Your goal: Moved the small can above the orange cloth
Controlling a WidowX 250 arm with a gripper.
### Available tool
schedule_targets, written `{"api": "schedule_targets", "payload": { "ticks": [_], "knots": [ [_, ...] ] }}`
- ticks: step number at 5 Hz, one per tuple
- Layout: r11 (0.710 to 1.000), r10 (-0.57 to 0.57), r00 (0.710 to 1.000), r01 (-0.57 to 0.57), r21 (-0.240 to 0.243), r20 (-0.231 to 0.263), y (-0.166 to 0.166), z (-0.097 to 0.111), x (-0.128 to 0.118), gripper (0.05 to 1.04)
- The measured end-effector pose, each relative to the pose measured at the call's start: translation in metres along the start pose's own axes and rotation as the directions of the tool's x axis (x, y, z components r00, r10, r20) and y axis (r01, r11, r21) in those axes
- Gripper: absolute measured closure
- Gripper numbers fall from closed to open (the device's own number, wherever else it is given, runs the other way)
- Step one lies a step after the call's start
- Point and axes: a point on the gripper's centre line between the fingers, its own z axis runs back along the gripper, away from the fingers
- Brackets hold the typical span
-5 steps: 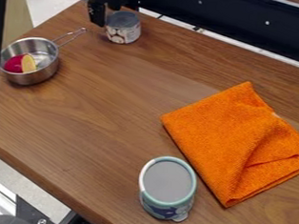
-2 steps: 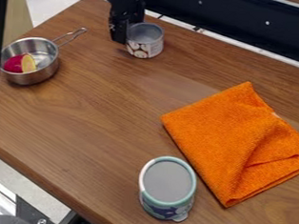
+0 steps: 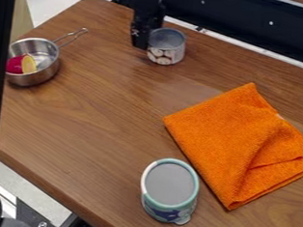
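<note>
At the upper left of the table, the black gripper [image 3: 146, 35] hangs down from the top edge, right against the left side of the small can [image 3: 166, 47]. The can stands upright, with a grey top and a pale printed side. The folded orange cloth [image 3: 233, 140] lies to the right and nearer the camera, with bare wood between it and the can.
A metal pan [image 3: 48, 75] with red and yellow pieces inside stands at the left. A larger teal-rimmed can [image 3: 169, 189] stands by the cloth's lower left side. A black rail [image 3: 241, 19] runs behind the table.
The gripper and the small can have moved together to the right and somewhat toward the camera. The cloth, the pan and the larger can have stayed where they were.
</note>
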Motion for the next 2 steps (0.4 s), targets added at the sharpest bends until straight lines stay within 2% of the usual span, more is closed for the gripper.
{"api": "schedule_targets", "payload": {
  "ticks": [1,2],
  "knots": [
    [1.000,-0.008,1.000,0.008,-0.001,-0.006,0.000,0.005,-0.017,0.086],
    [1.000,-0.002,0.999,0.001,-0.010,-0.035,-0.002,0.005,-0.033,0.086]
  ]
}}
